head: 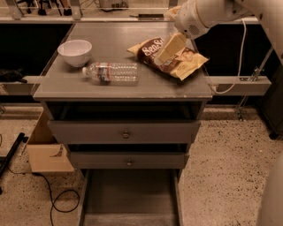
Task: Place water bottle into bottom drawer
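Water bottle (112, 73) lies sideways on the tabletop (110, 35) near a bowl (74, 51) and could roll if nudged; the tool (170, 47), its grip impossible to tell, hangs over a chip bag (185, 62) it might snag.

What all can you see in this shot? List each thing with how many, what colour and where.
water bottle: one, clear with a white cap, lying on its side at the front left of the cabinet top
bowl: one, white, behind and left of the bottle
chip bag: one, brown and yellow, right side of the top
cabinet: one, grey, centre
knobbed drawers: two, grey, under the top
bottom drawer: one, grey, pulled out, lowest
cardboard box: one, tan, on the floor left of the cabinet
cable: one, black, floor at lower left
arm: one, white, upper right
tool: one, pale yellow, over the chip bag, apart from the bottle
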Controlling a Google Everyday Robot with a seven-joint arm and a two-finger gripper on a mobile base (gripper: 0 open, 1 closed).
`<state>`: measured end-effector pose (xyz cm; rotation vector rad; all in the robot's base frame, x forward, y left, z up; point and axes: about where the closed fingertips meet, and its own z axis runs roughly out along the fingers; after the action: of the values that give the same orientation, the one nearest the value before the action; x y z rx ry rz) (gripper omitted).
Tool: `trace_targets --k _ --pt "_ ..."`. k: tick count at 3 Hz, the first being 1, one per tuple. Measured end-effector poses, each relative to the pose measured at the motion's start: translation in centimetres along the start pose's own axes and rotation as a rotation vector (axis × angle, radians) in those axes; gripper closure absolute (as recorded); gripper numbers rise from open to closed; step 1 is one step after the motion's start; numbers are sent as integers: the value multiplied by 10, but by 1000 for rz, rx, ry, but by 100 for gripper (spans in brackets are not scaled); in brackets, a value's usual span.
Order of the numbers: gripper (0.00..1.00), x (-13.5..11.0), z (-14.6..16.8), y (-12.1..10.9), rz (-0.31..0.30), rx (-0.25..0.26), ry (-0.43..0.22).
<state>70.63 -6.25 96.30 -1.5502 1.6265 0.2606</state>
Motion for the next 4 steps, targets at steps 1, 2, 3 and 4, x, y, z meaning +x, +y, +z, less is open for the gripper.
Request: trace_targets --k 1,2,3,4 --pt "0 7 10 14 28 -22 -25" --pt "0 17 24 31 65 -45 -53" --pt "0 19 24 35 70 -42 -50" --pt "0 23 49 41 76 -77 -32"
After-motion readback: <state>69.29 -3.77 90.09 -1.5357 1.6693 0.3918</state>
